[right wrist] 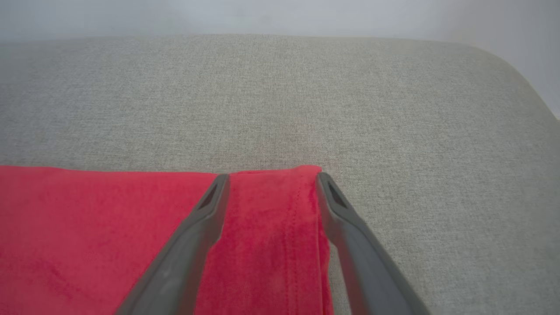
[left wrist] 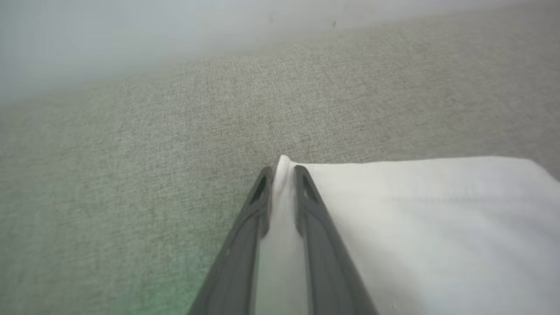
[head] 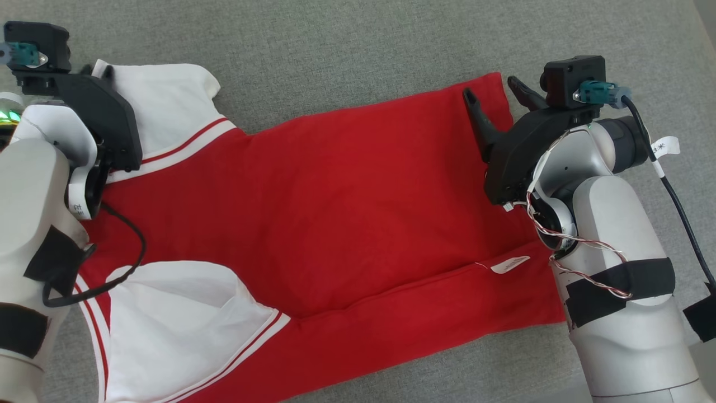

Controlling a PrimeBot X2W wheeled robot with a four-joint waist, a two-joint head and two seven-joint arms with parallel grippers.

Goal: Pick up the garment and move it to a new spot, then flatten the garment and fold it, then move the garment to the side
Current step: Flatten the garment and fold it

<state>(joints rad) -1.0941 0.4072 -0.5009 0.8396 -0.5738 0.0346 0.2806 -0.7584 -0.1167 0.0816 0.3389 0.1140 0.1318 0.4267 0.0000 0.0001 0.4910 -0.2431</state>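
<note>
A red garment (head: 335, 196) with white sleeves lies spread across the grey fabric surface (head: 358, 50), its lower edge folded up. At the upper left my left gripper (head: 98, 70) sits at the corner of the far white sleeve (head: 168, 106). In the left wrist view my left gripper (left wrist: 283, 173) is shut on a raised ridge of that white sleeve (left wrist: 415, 218). My right gripper (head: 491, 89) is at the garment's far right hem corner. Seen from the right wrist, my right gripper (right wrist: 272, 178) stands open, its fingers astride the red hem corner (right wrist: 267, 218).
A small white label (head: 510, 264) sticks out of the fold near my right forearm. The near white sleeve (head: 179, 319) lies at the lower left. Bare grey fabric stretches beyond the garment, and the surface's rounded edge (right wrist: 520, 74) lies to the far right.
</note>
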